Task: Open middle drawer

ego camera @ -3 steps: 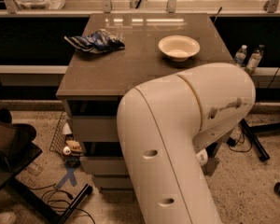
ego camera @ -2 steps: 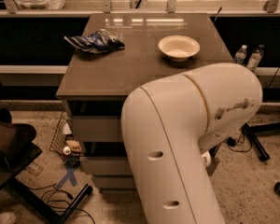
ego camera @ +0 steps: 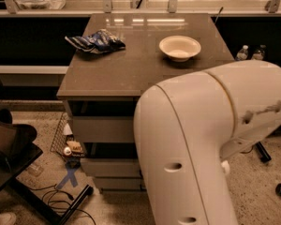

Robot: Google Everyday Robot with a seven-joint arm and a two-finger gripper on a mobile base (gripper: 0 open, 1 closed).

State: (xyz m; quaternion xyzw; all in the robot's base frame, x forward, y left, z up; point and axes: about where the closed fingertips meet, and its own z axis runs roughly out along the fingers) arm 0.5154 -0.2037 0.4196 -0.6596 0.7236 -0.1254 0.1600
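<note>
From here I cannot see the end effector: it is somewhere behind or below the big pale arm (ego camera: 201,144) that fills the lower right of my view, so I cannot tell whether it is wide or narrow. The middle drawer (ego camera: 110,167) lies to the left of that arm and low, under the counter (ego camera: 131,74). Only the left part of its front shows, with the taller top drawer (ego camera: 103,128) above it and the bottom drawer (ego camera: 117,183) below. Its long axis runs left to right across my view, so I judge the pull must come straight toward me. The arm hides its handle. On the counter a bowl (ego camera: 180,47) and a crumpled bag (ego camera: 96,41) sit well apart. A wire basket (ego camera: 65,139) and cables (ego camera: 61,198) crowd the floor left of the drawers.
</note>
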